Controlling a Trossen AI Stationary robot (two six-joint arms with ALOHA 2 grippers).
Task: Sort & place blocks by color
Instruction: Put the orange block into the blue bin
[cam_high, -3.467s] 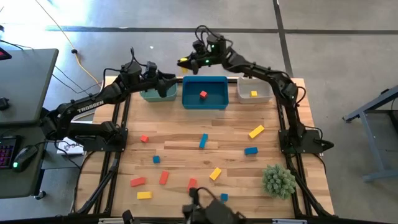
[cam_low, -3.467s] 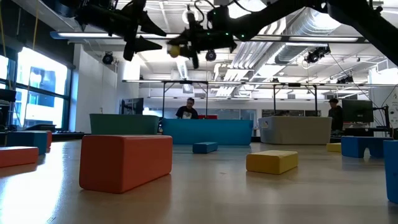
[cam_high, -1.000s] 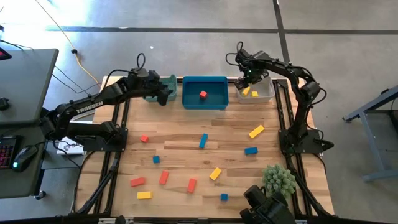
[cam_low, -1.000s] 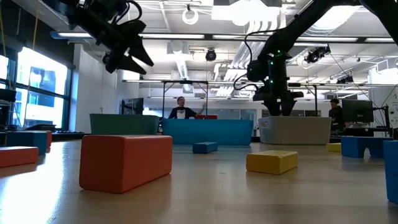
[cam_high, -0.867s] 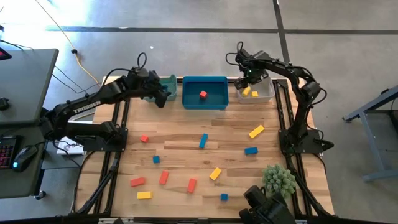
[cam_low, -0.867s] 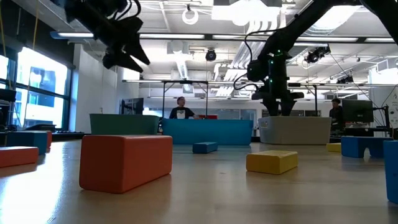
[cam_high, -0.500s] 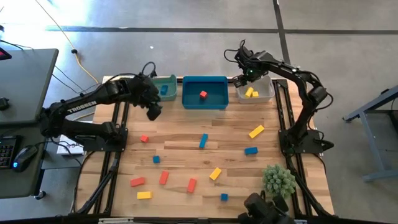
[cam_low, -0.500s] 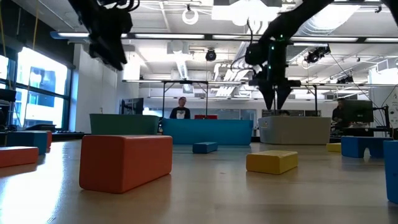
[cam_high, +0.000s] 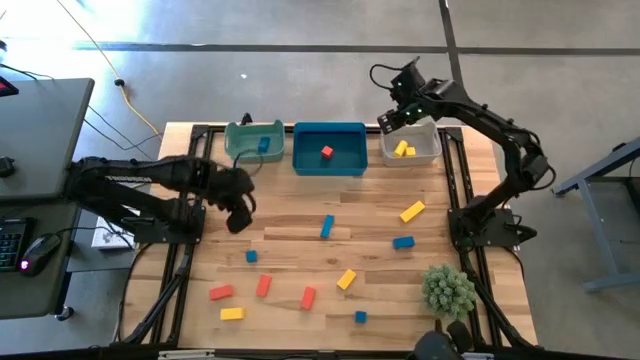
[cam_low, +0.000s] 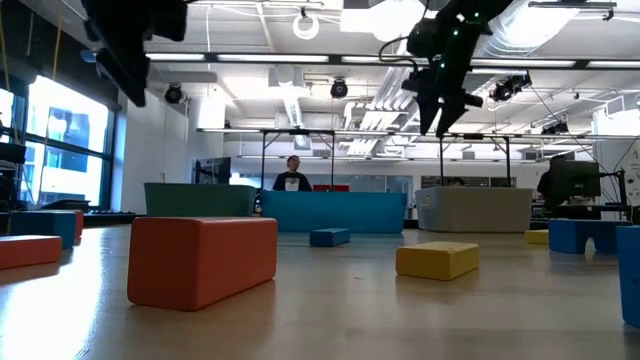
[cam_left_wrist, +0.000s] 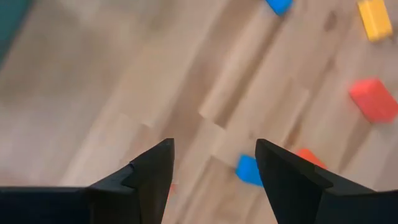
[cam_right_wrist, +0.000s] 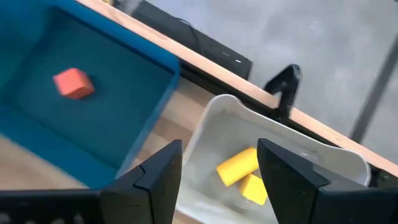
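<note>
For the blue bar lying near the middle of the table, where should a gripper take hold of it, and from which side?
Probably from straight above, across the two long sides at mid-length. The blue bar lies flat on the table, narrow, its length running nearly front to back with a slight tilt, so the fingers should turn to match. Bare wood surrounds it. The open left gripper is the nearer.

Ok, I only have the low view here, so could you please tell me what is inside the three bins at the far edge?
Observer: The grey-white bin holds two yellow blocks.
Operator: Thanks, and the other two?
Observer: The blue bin holds one red block; the teal bin holds one blue block.
Operator: Are the grippers carrying anything?
Observer: No, the left gripper and the right gripper are both open and empty.
</note>
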